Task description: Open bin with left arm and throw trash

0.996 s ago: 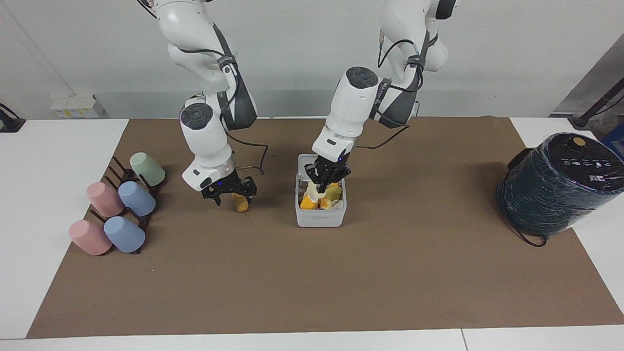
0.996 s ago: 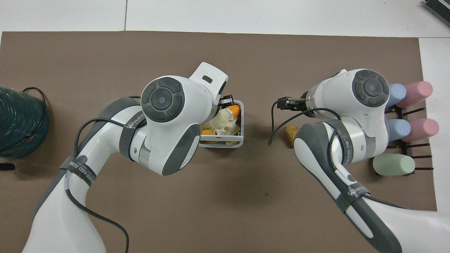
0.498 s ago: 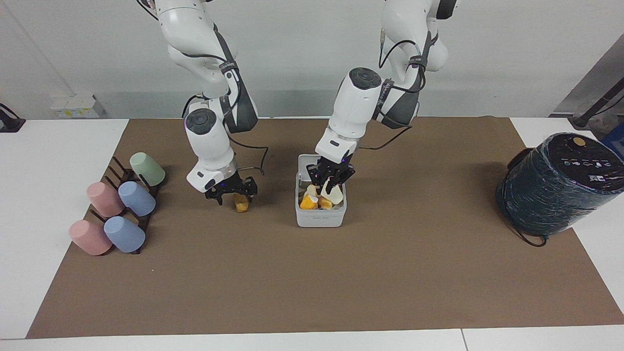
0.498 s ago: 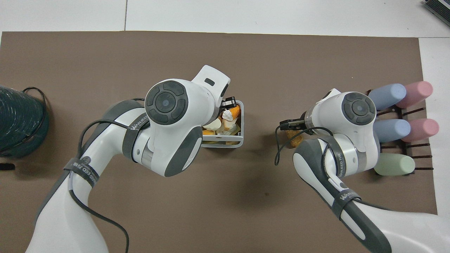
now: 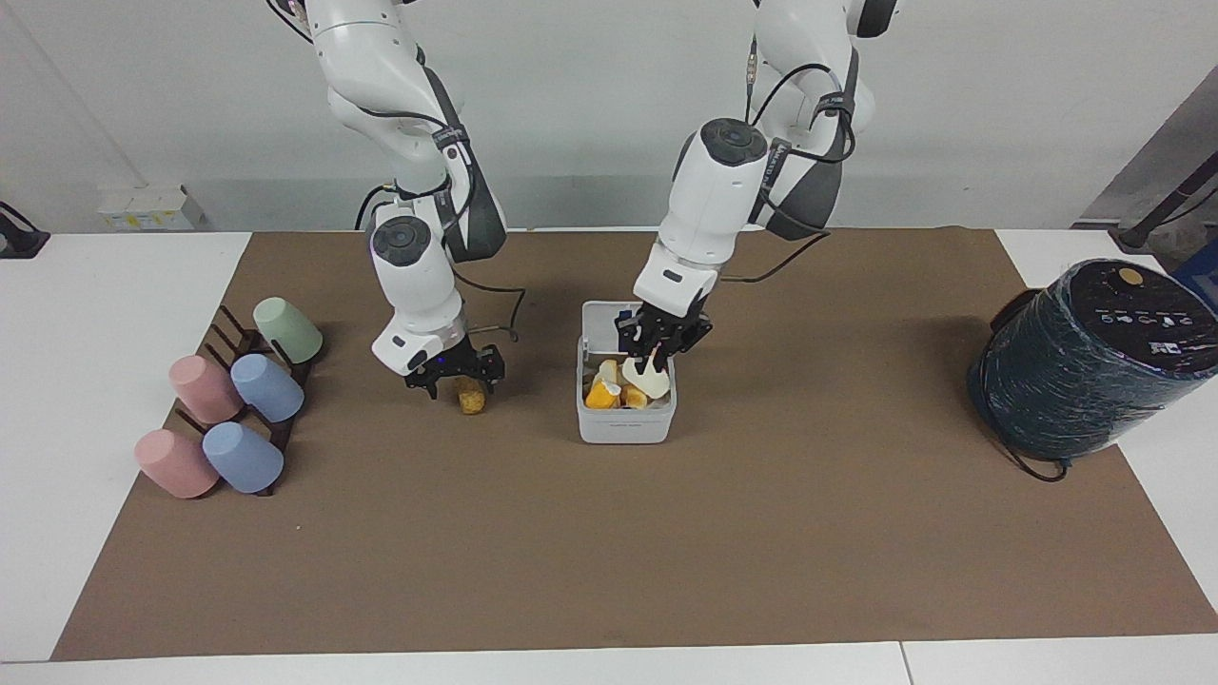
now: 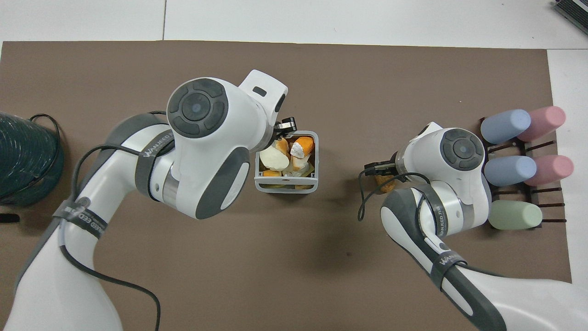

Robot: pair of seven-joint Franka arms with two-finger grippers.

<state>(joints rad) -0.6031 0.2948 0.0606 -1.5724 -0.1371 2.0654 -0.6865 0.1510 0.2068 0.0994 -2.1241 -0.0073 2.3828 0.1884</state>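
Left claw has risen over the bin, seemingly apart; right claw gapes.

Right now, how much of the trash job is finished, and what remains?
Done: the bin stands open, with orange and cream lumps inside. In hand: the left gripper hangs over the bin above the pale cream lump; the open right gripper is at the golden-brown lump on the mat. Left: that lump must go into the bin.

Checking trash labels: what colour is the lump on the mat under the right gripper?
Golden-brown, crusty lump, clearest in the facing view.
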